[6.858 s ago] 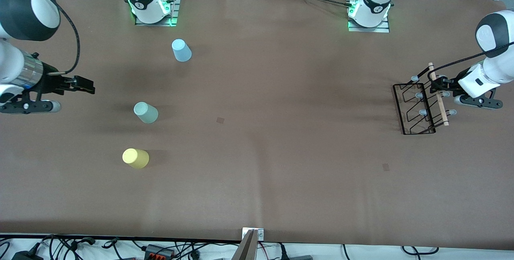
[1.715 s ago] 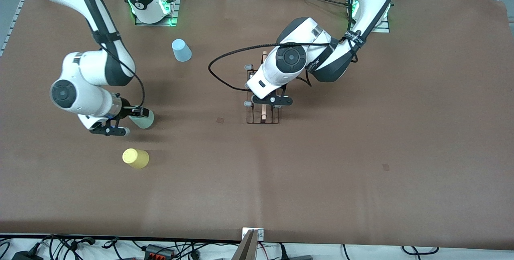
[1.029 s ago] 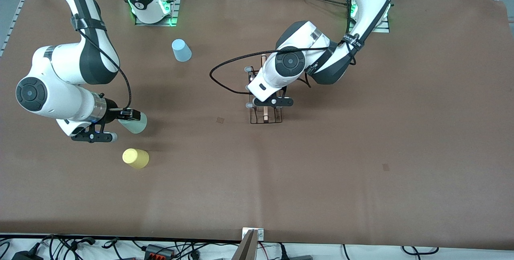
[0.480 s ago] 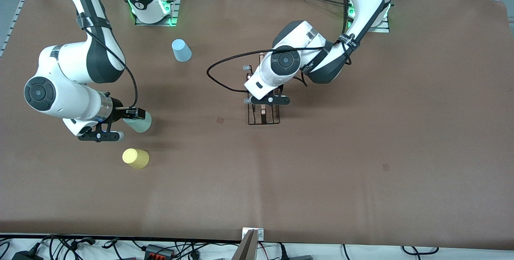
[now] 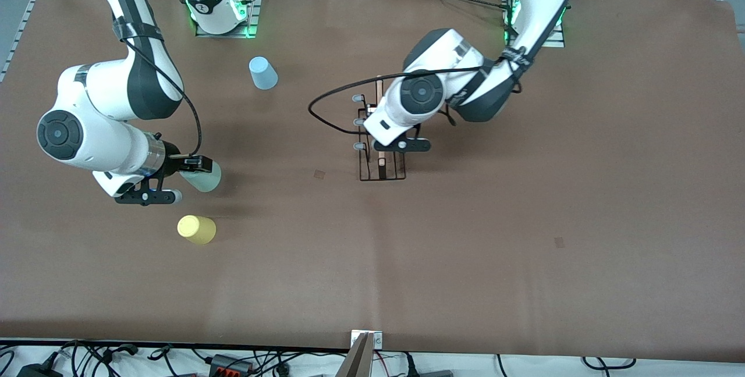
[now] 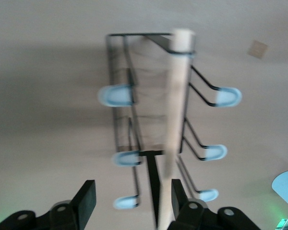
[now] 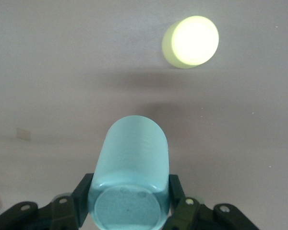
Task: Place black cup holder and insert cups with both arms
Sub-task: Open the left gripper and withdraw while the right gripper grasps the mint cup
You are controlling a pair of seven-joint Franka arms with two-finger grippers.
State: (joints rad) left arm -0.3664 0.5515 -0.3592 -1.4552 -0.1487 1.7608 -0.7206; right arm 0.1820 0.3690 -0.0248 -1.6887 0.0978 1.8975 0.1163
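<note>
The black cup holder (image 5: 381, 163) stands upright on the middle of the table. My left gripper (image 5: 394, 143) hangs over its wooden rod handle (image 6: 177, 96) and stands open. In the left wrist view the left gripper (image 6: 133, 203) straddles the rod's end, which lies close to one finger and apart from the other. My right gripper (image 5: 195, 170) is shut on the mint green cup (image 5: 205, 178), held tilted above the table toward the right arm's end. In the right wrist view the fingers (image 7: 82, 194) press both sides of the mint cup (image 7: 132, 158).
A yellow cup (image 5: 197, 230) stands upside down just nearer the front camera than the held cup, also seen as the yellow cup (image 7: 191, 41). A light blue cup (image 5: 263, 73) stands upside down near the right arm's base. A small dark mark (image 5: 319, 174) lies beside the holder.
My left gripper has opened and let go of the rod handle; its wrist shifted slightly toward the left arm's end. The right gripper carried the mint cup a little toward the holder.
</note>
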